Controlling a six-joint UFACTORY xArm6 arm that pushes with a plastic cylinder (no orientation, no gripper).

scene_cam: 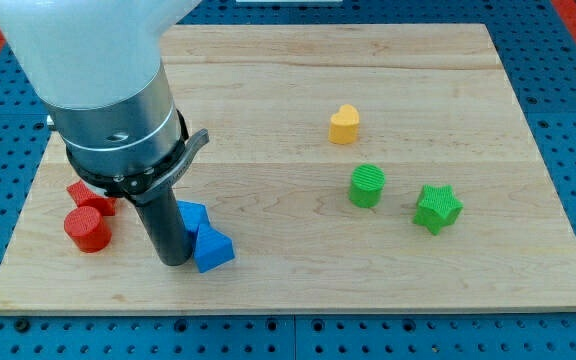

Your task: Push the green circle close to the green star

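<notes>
The green circle (367, 186) sits on the wooden board right of centre. The green star (437, 209) lies just to its right and slightly lower, with a small gap between them. My tip (174, 260) is far off at the view's lower left, touching the left side of a blue block (211, 249). The arm's wide body hides the board's upper left.
A yellow heart (344, 124) lies above the green circle. A second blue block (193, 216) sits just above the first, by the rod. A red cylinder (88, 229) and another red block (94, 197) lie at the left edge. The board's bottom edge (288, 306) is near my tip.
</notes>
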